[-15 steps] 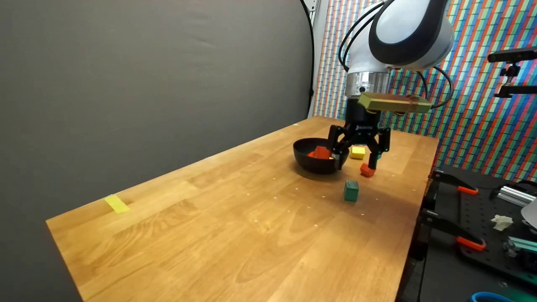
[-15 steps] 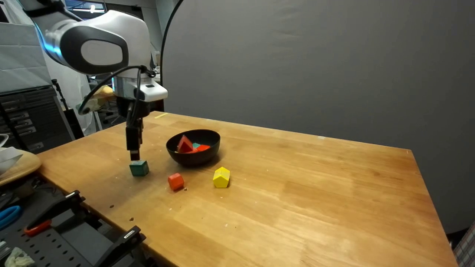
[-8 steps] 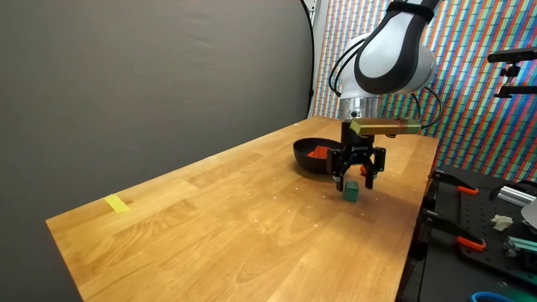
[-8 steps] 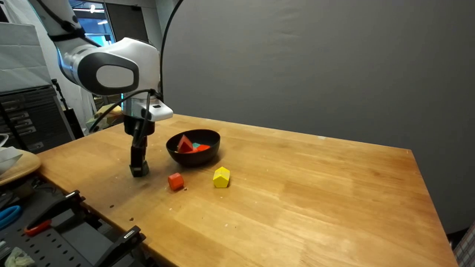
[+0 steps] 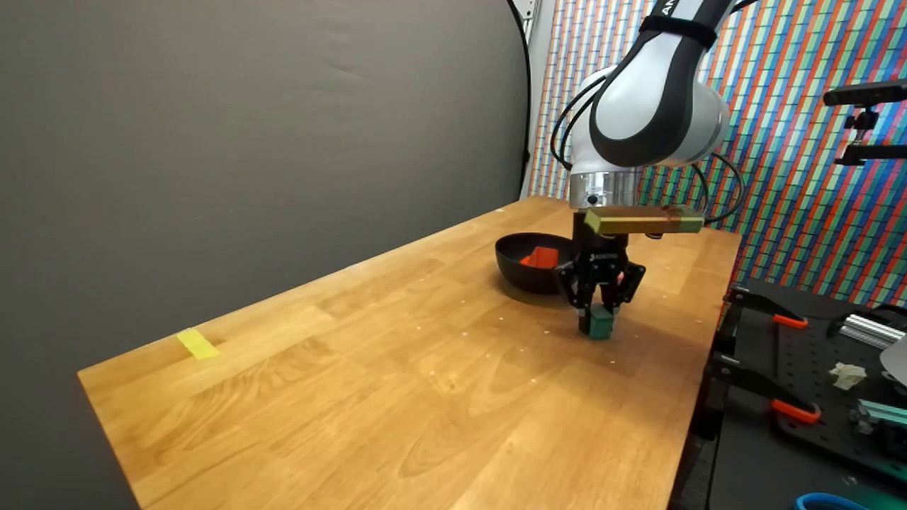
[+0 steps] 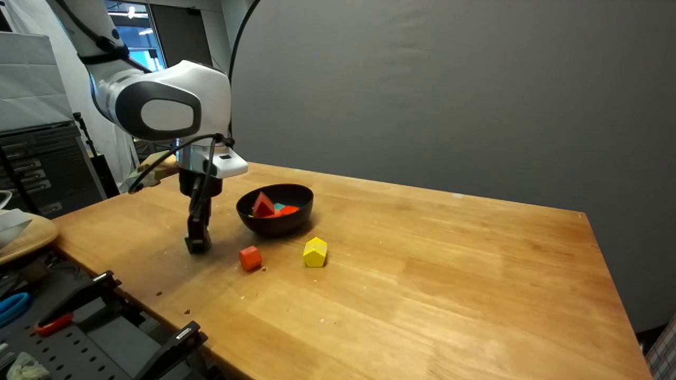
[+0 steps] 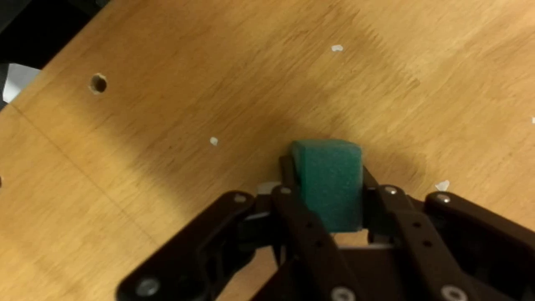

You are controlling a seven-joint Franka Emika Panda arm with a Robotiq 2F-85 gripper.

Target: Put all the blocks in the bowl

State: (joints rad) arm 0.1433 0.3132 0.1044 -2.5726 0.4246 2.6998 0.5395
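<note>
My gripper [image 7: 328, 179] is down at the tabletop, its fingers pressed against both sides of a green block [image 7: 334, 188]. In an exterior view the same green block [image 5: 601, 324] shows between the fingertips, at table height; whether it touches the wood I cannot tell. The black bowl [image 6: 272, 227] stands close by, holding a red wedge-like block [image 6: 262, 206], a teal piece [image 6: 279, 207] and an orange-red piece [image 6: 290, 210]. Out on the table lie a red block [image 6: 250, 258] and a yellow block [image 6: 315, 252]. In that same exterior view the arm hides the yellow one and most of the red one.
A flat yellow strip [image 5: 198, 343] is stuck near the table's far corner. Black clamps [image 6: 177, 348] with orange-red handles grip the table edge, beside a dark perforated plate [image 6: 79, 351]. A round wooden board [image 6: 31, 240] sits near the edge.
My gripper has come down from above the green block, and its open fingers have closed on it. The block has shifted slightly between them. Bowl and other blocks stay put.
</note>
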